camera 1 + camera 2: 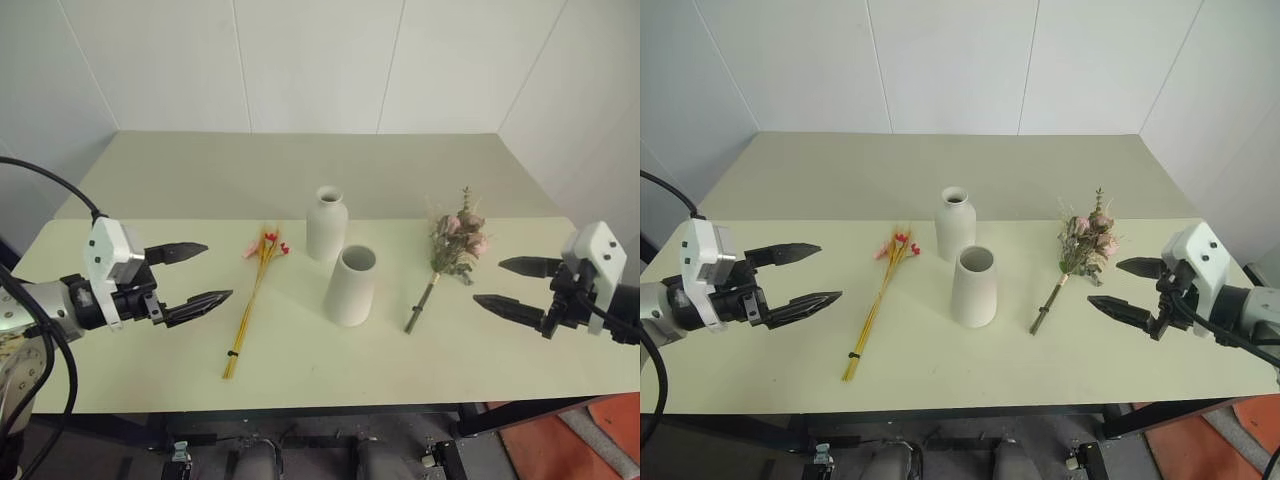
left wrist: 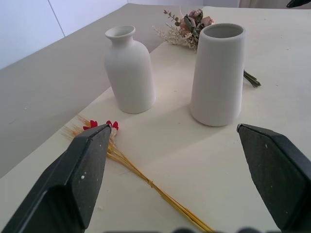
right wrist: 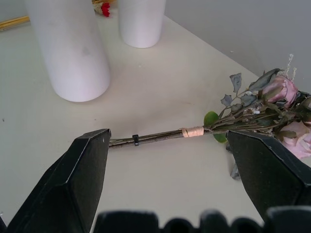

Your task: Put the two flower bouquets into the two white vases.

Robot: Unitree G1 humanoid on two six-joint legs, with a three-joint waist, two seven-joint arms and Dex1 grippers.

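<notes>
On the table, between the two hands, lie and stand all four task things, none of them held.

Left hand: fingers spread wide, empty, hovering over the table's left part and pointing toward the middle.

Right hand: fingers spread wide, empty, hovering over the table's right part and pointing toward the middle.

Yellow-stalk bouquet: lying flat just beyond the left hand's fingertips, between that hand and the vases; red and pink blossoms at the far end, stalk ends at the near end. In the left wrist view the blossoms sit just past one fingertip, and the stalks run across the gap between the fingers.

Rose bouquet: lying flat near the right hand, between it and the vases; pink roses and leaves at the far end, stems at the near end. In the right wrist view the stems lie across the gap between the fingers.

Bottle-shaped vase: upright, narrow-necked, the farther of the two vases from both hands.

Wide-mouthed vase: upright, just beside the bottle-shaped one, nearer, slightly toward the right hand.

Both vases: empty.
</notes>
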